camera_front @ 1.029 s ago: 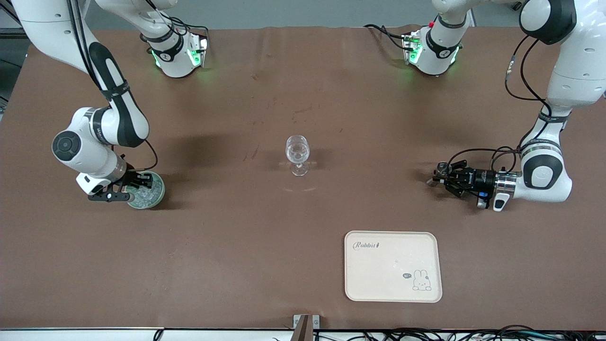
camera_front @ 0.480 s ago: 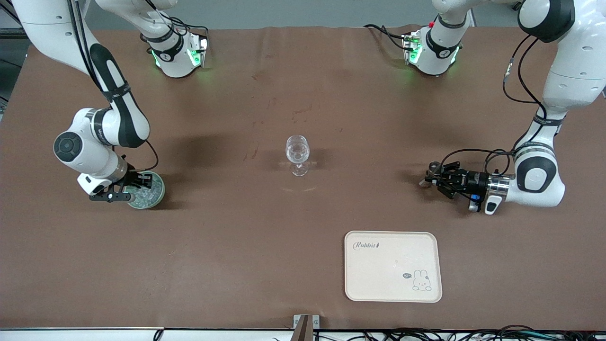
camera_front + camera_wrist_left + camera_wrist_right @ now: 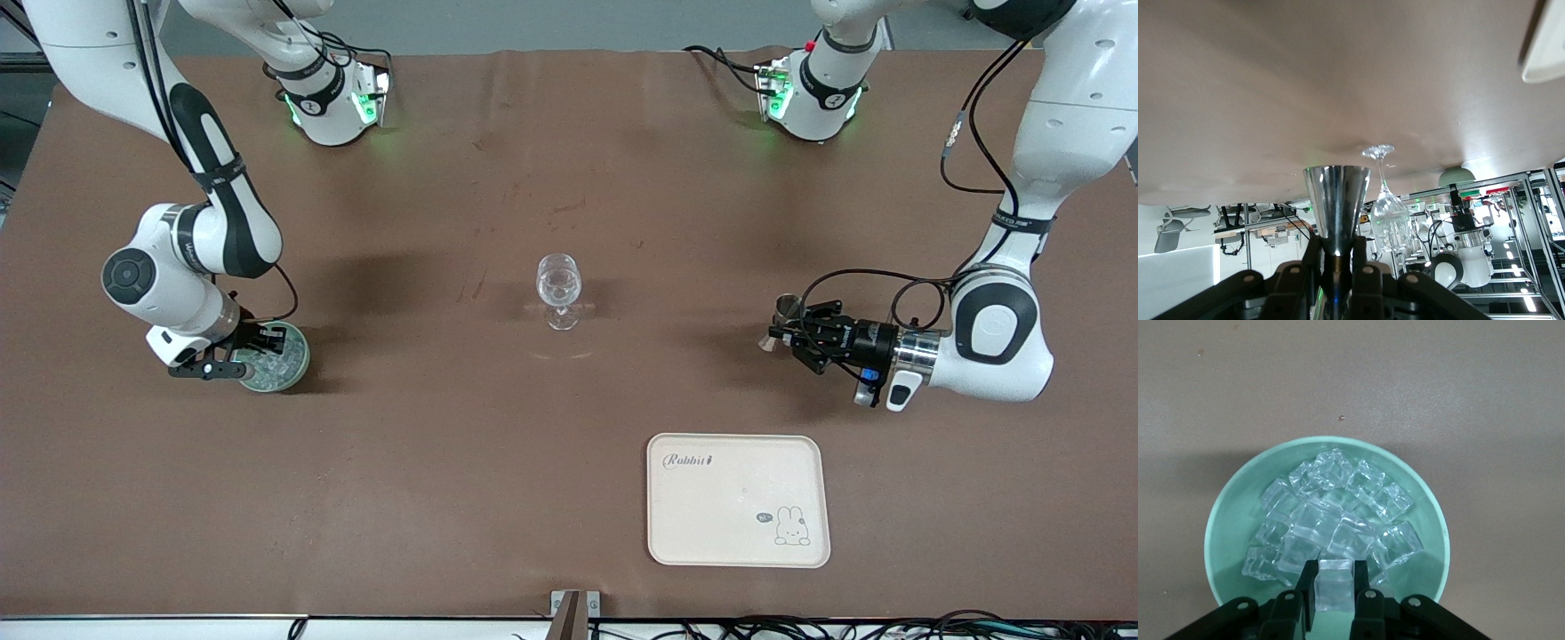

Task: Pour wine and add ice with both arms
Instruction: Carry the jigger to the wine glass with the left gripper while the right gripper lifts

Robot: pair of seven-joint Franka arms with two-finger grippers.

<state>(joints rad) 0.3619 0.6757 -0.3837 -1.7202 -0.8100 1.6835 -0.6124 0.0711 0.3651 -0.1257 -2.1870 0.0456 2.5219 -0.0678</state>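
Right end effector (image 3: 1335,597) pinching ice (image 3: 1335,585) in green bowl (image 3: 1231,513); left end effector (image 3: 1336,257) gripping metal cup (image 3: 1336,200)

Matt brown cloth (image 3: 444,462), glossy clear wine glass (image 3: 558,289), mirror-bright metal cup (image 3: 1336,207), smooth green bowl (image 3: 1231,520) holding glassy ice (image 3: 1331,520).

Pincer (image 3: 1335,587) – ice (image 3: 1335,583) – green bowl (image 3: 1231,520)

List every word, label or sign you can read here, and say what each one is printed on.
"Rabbit": on the cream tray, in the corner toward the wine glass.
A small dark badge beside the tray's bunny drawing: too small to read.
Lettering on the arms' wrist bands: too small to read.
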